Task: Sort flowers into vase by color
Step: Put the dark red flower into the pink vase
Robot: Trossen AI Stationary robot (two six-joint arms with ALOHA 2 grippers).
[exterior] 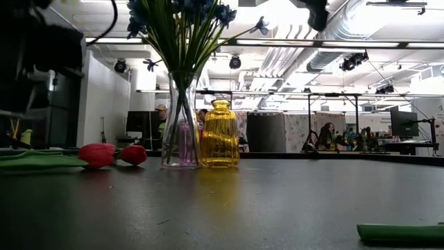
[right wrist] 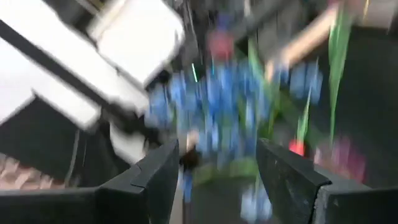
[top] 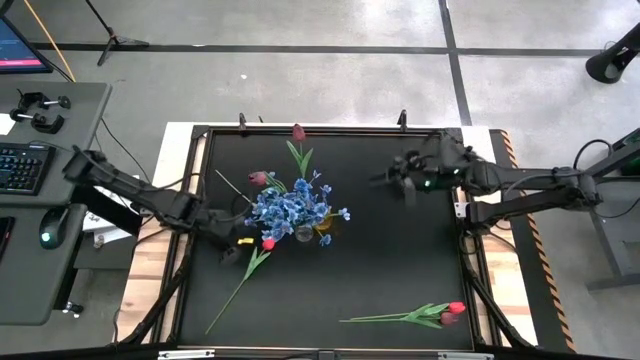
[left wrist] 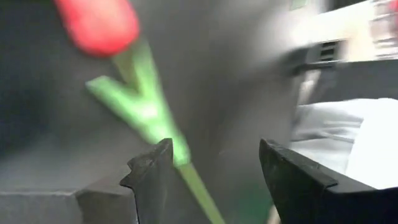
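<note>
1. A clear glass vase (exterior: 180, 125) is standing left of centre in the low view, holding the blue blossoms (top: 292, 208) on green stems; in the high view that bunch is sitting at the middle of the table (top: 400, 270).
2. A yellow ribbed vase (exterior: 219, 134) is standing just right of the clear one, touching or nearly so; nothing is showing above its neck.
3. A maroon tulip (top: 298, 133) is lying above the blue bunch in the high view, and another maroon tulip (top: 259, 179) is at the bunch's upper left.
4. A red tulip (top: 267, 243) is lying at the lower left of the bunch, its stem running down-left.
5. Two more tulips (top: 452, 312) are lying at the lower right of the table, stems pointing left.
6. The left gripper (top: 228, 250) is hovering left of centre, beside that red tulip; its fingers (left wrist: 152, 171) are spread wide, gripping nothing, with the stem passing between them.
7. The right gripper (top: 404, 186) is sitting upper right of centre, fingers (right wrist: 165, 168) parted and empty, facing the blue bunch.
</note>
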